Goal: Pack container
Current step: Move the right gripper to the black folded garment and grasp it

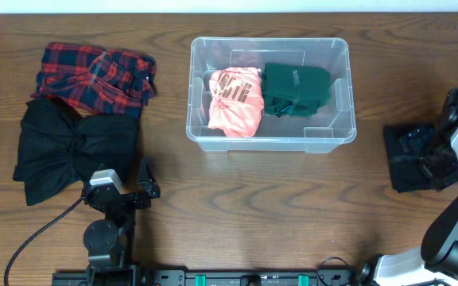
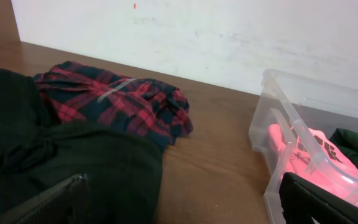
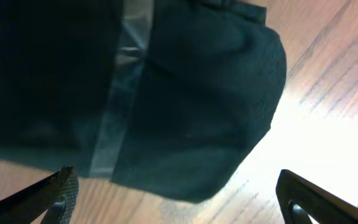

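The packing is judged to be partly done. The container (image 1: 270,144) is set on the table (image 1: 237,214), and two folded items are already laid inside it: a pink garment (image 1: 235,99) with dark lettering in its left half and a dark green garment (image 1: 295,90) in its right half, the two touching. Room is seen above both, so more can be taken in.

Three items are left outside. Well to the left of the container, a red and navy plaid garment (image 1: 94,75) is bunched up, and a black garment (image 1: 70,147) is laid against its near edge. To the right of the container, a further dark garment (image 1: 408,159) lies folded on the wood.

The left gripper (image 1: 144,188) is held raised, to the left of the container and nearer the robot, just beside the black garment. Its fingers are spread wide and nothing is gripped between them. The right gripper (image 3: 174,174) is poised directly over the dark garment right of the container, with its fingers likewise spread wide and nothing pinched. Whether the cloth is touched cannot be told.

Nothing is seen standing between the loose items and the container's open top. The raised rim must be cleared on each carry, and the bunched cloth is likely to trail or unfold when lifted.
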